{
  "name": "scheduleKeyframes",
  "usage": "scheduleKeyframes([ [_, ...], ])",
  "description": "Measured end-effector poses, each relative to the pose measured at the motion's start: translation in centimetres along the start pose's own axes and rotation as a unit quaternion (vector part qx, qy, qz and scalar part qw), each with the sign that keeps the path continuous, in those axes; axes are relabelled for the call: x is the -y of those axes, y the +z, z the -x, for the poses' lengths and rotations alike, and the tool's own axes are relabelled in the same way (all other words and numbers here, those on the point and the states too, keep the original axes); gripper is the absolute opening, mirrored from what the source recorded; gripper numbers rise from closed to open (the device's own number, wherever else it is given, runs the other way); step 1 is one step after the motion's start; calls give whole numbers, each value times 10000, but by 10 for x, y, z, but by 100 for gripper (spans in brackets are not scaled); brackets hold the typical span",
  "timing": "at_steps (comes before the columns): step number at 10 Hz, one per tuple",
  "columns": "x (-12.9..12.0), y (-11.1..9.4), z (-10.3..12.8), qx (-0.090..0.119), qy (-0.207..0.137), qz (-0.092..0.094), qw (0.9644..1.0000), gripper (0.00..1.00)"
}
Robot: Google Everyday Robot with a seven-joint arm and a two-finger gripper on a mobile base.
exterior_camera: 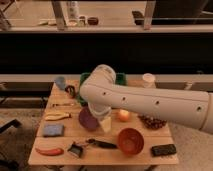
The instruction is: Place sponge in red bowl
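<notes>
The sponge (53,130), a flat blue-grey pad, lies on the left part of the wooden table (107,156), apart from everything else. Near the front right of the middle stands the red bowl (130,141), round and orange-red, with nothing in it that I can see. My white arm reaches in from the right across the table. My gripper (105,124) hangs pointing down beside the right rim of the dark purple bowl (87,120), open and holding nothing. It is well to the right of the sponge and up-left of the red bowl.
A green tray (83,80) sits at the back behind the arm. Also on the table: a white cup (148,80), a blue cup (60,82), an orange (123,115), a red chili (49,151), a black brush (102,144), a black block (164,149) and a yellowish item (57,116).
</notes>
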Motion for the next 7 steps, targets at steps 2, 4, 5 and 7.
scheduleKeyframes([
  [2, 16, 4, 18, 72, -91, -6, 9999, 80],
  [4, 26, 10, 29, 145, -142, -32, 9998, 80],
  [5, 29, 15, 32, 180, -166, -46, 9997, 80],
  [7, 37, 20, 43, 217, -226, -67, 9995, 80],
])
